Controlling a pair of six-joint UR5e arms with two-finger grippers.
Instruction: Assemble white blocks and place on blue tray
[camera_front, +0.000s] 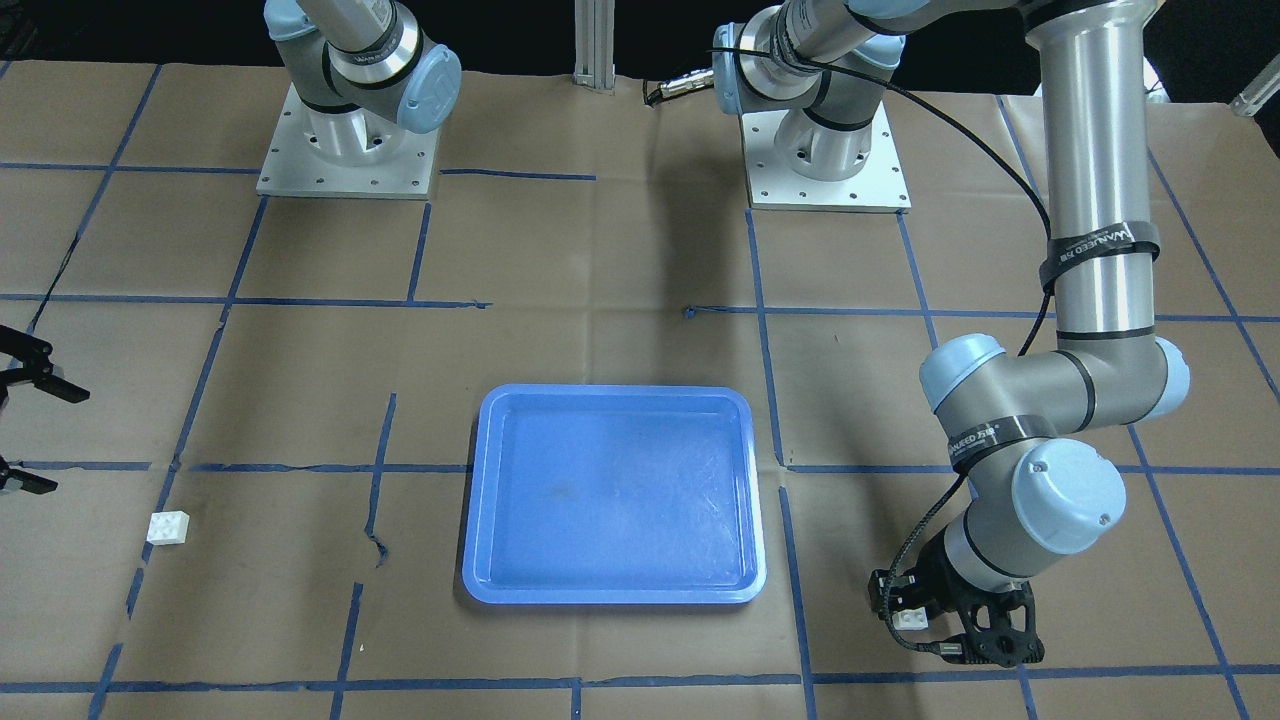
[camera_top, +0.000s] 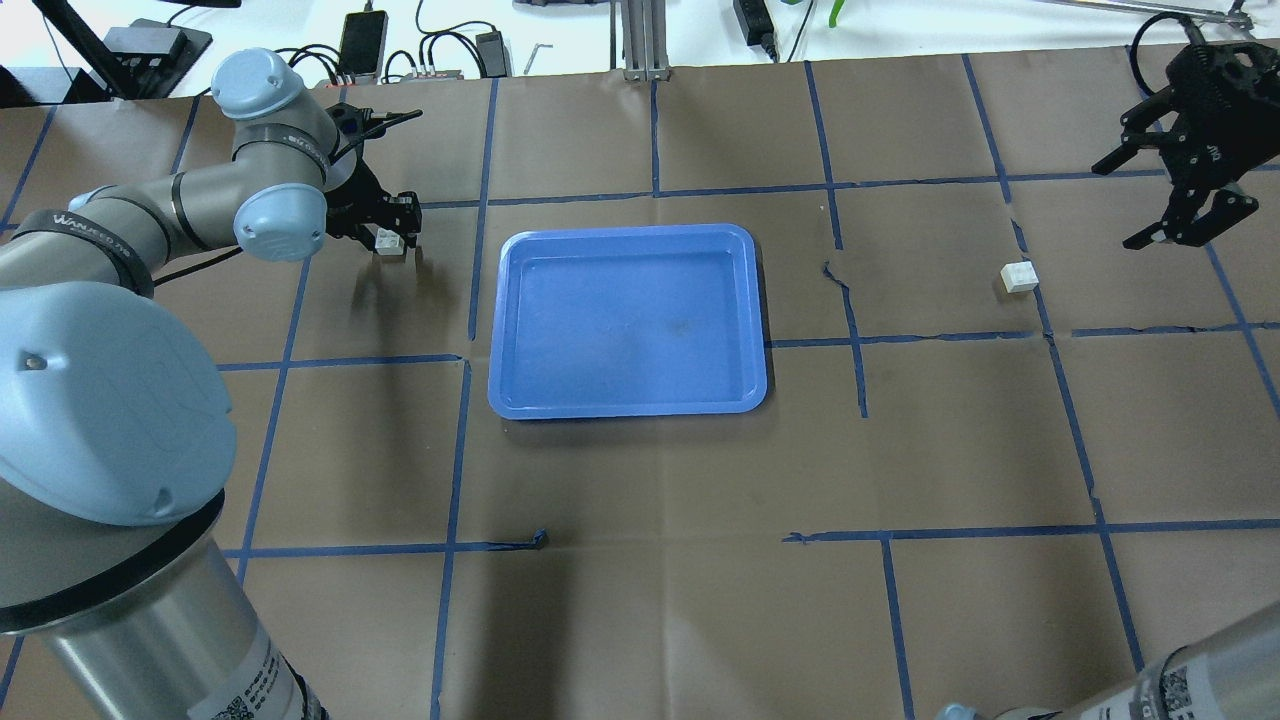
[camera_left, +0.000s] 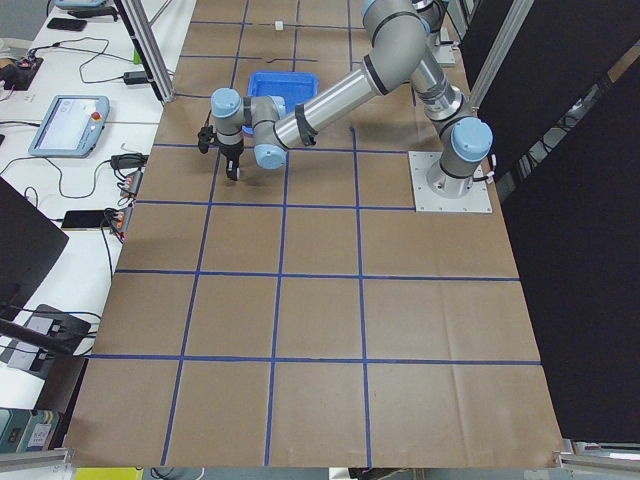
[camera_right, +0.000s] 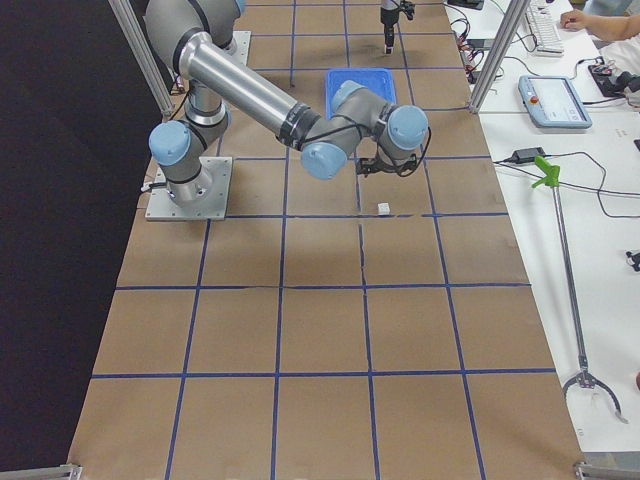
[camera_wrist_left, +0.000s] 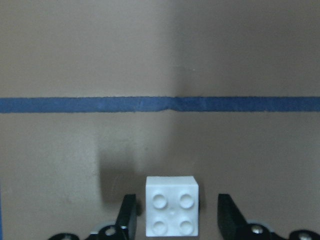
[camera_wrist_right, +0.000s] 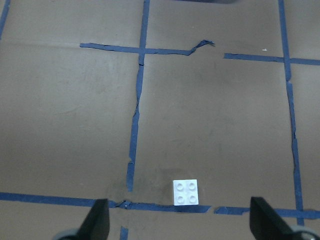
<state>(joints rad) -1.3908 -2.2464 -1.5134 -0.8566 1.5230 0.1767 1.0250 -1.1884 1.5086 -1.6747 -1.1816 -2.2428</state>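
One white block (camera_wrist_left: 172, 212) sits on the paper, studs up, between the fingers of my left gripper (camera_wrist_left: 177, 212), which is open with a gap on each side. It also shows in the overhead view (camera_top: 388, 243), left of the blue tray (camera_top: 628, 320), and in the front view (camera_front: 910, 618). The second white block (camera_top: 1019, 277) lies alone far right of the tray, also in the front view (camera_front: 168, 527) and the right wrist view (camera_wrist_right: 185, 192). My right gripper (camera_top: 1112, 207) is open and empty, raised above and beyond that block. The tray (camera_front: 615, 495) is empty.
Brown paper with blue tape grid lines covers the table. Torn tape (camera_top: 845, 290) lies between the tray and the second block. Both arm bases (camera_front: 348, 150) stand at the robot's edge. Cables and devices lie beyond the far edge (camera_top: 430, 50).
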